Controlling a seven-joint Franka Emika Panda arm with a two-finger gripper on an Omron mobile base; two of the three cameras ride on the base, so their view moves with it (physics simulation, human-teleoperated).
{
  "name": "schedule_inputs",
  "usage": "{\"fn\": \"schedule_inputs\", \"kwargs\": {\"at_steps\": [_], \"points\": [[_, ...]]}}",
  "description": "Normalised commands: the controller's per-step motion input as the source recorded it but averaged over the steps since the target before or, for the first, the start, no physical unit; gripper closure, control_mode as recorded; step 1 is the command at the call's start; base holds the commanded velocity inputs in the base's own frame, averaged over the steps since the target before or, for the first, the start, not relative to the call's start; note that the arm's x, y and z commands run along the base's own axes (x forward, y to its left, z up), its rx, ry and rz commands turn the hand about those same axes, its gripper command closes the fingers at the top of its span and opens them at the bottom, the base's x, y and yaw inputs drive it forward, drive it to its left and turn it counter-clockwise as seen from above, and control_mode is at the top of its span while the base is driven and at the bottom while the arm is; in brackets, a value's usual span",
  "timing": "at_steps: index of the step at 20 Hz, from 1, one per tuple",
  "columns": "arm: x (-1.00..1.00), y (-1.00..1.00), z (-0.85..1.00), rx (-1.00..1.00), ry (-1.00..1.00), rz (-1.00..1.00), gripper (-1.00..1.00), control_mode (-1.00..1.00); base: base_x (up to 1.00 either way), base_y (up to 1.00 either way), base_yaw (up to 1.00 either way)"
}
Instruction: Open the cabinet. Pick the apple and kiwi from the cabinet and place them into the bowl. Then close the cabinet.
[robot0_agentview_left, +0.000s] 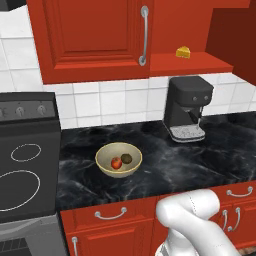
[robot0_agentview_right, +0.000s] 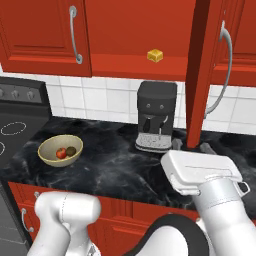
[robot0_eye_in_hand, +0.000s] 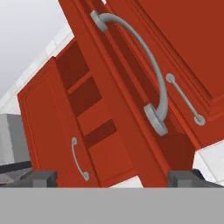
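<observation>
A tilted close view of the red cabinet (robot0_eye_in_hand: 100, 144), seen from below and to one side. Its open door (robot0_eye_in_hand: 127, 113) runs edge-on from the upper left toward the lower right, and carries a long curved silver handle (robot0_eye_in_hand: 146, 57) fixed at two round mounts. Behind the door's edge, dark red shelves (robot0_eye_in_hand: 85, 94) step back inside the cabinet. Left of the opening, the closed panelled door (robot0_eye_in_hand: 41, 127) carries a slim silver handle (robot0_eye_in_hand: 78, 158) near its lower edge. At the right, another red panelled door (robot0_eye_in_hand: 188, 39) has a straight silver handle (robot0_eye_in_hand: 183, 99). Pale wall fills the upper left corner. Two dark fingertips (robot0_eye_in_hand: 43, 178) rise at the bottom, set wide apart with nothing between them.
</observation>
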Motion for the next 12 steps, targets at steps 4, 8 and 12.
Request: {"fn": "schedule_inputs", "kwargs": {"at_steps": [4,8,12], "points": [[0.00,0.00,0.00,-0.02,-0.13,0.00,-1.00,-1.00,0.00,0.00,0.00],[0.00,0.00,0.00,-0.01,-0.04,0.00,-1.00,-1.00,0.00,0.00,0.00],[0.00,0.00,0.00,-0.01,-0.03,0.00,-1.00,-1.00,0.00,0.00,0.00]]}}
